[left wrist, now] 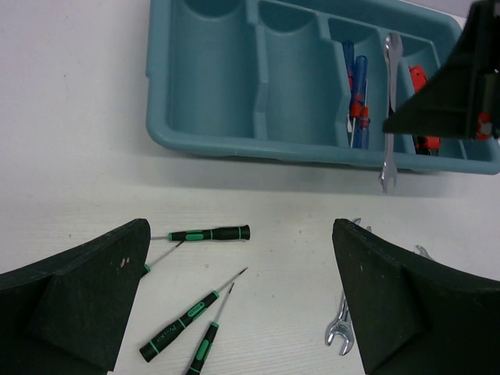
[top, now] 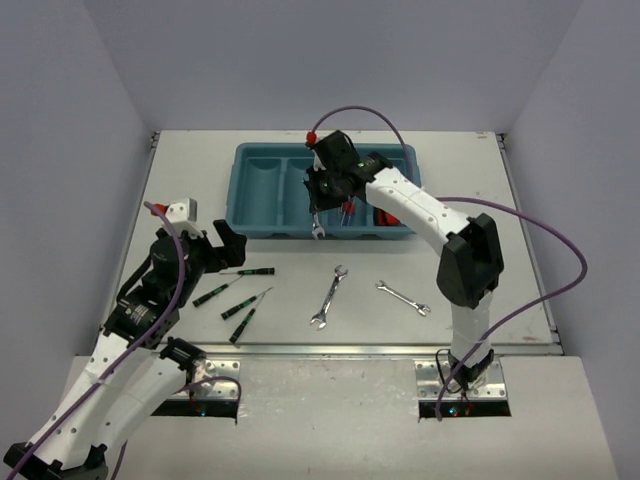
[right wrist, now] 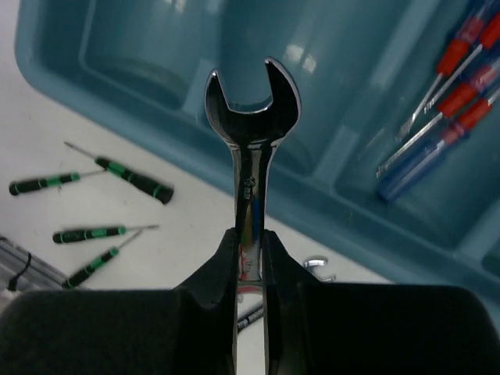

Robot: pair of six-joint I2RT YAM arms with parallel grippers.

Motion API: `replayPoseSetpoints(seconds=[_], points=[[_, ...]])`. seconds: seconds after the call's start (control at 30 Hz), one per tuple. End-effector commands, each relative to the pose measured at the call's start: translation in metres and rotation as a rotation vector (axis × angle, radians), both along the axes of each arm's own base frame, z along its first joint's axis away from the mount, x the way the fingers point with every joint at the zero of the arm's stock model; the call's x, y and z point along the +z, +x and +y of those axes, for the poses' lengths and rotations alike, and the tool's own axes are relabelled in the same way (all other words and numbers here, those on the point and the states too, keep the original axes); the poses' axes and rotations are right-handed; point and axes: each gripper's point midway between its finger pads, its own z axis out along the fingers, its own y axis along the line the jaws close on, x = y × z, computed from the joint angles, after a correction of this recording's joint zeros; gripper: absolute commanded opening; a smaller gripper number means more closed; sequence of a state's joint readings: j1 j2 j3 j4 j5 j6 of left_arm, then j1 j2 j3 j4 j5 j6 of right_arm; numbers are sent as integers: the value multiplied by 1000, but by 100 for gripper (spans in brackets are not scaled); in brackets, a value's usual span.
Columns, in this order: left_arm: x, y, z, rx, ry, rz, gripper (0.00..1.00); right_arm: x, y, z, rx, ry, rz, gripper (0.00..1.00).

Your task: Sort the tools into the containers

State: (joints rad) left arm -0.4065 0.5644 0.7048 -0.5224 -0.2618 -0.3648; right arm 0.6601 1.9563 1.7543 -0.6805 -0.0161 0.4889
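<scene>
The right end effector [right wrist: 250, 238] is pinched narrowly on the shank of a silver wrench [right wrist: 251, 156]. It holds the wrench in the air above the near side of the teal tray [left wrist: 234, 148], with the open-jawed end pointing away from the fingers [right wrist: 223, 266]. From the top view that free end hangs over the tray's near wall, around the middle compartments, though which compartment it is over cannot be told for sure. Inside the tray, the blue-handled screwdrivers [left wrist: 355, 78] lie together in the third compartment from the left. The red-handled pliers [top: 386, 216] lie in the rightmost one, partly hidden by the right arm. The two left compartments show only bare plastic. On the tabletop [top: 480, 260] in front of the tray, four black-and-green precision screwdrivers [top: 247, 271] are scattered near the left arm. Two other wrenches [top: 330, 297] lie apart from each other nearer the middle. The left end effector [left wrist: 241, 266] hangs above the precision screwdrivers with its jaws spread wide and nothing between them.
</scene>
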Motion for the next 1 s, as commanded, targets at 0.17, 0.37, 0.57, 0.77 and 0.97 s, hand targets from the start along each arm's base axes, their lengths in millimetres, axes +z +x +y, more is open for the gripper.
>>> replayPoseSetpoints(seconds=[0.17, 0.37, 0.57, 0.77, 0.97], points=[[11, 2, -6, -22, -19, -45, 100, 21, 99, 24, -60, 103, -119, 0], [12, 2, -6, -24, -19, -48, 100, -2, 123, 31, -78, 156, -102, 20], [11, 2, -7, -26, -19, -44, 100, 25, 120, 25, -83, 163, -142, 63], [11, 2, -6, -26, -18, -44, 100, 105, 76, -13, -47, 105, -256, 99], [16, 0, -6, -27, -27, -65, 100, 44, -18, -120, 68, -275, -213, 99]])
